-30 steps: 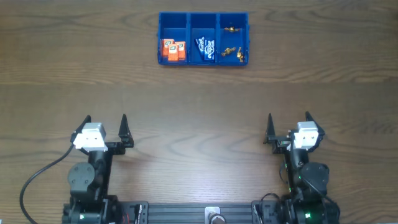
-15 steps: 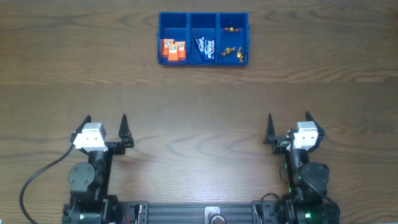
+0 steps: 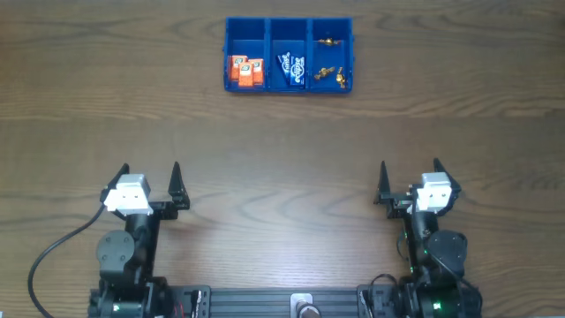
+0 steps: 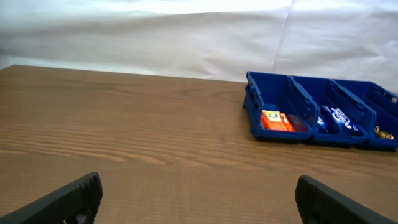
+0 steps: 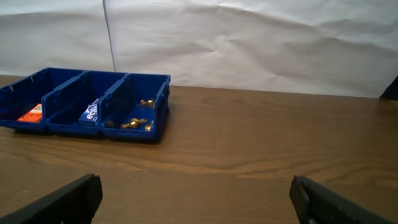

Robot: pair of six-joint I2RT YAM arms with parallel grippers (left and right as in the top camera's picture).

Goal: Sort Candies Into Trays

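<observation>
- Blue tray (image 3: 289,20), far across the wooden table (image 3: 282,141): orange candies (image 3: 246,71) in its left compartment, blue packet (image 3: 292,66) in the middle, gold candies (image 3: 331,77) in the right.
- Left gripper (image 3: 150,166) and right gripper (image 3: 410,164), both spread apart, sit well short of it.

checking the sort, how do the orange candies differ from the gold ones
The orange candies are boxy packets; the gold candies are smaller, rounded pieces. The orange candies lie side by side in the blue tray's left compartment; the gold candies lie scattered in its right one. Both sit inside it.
</observation>
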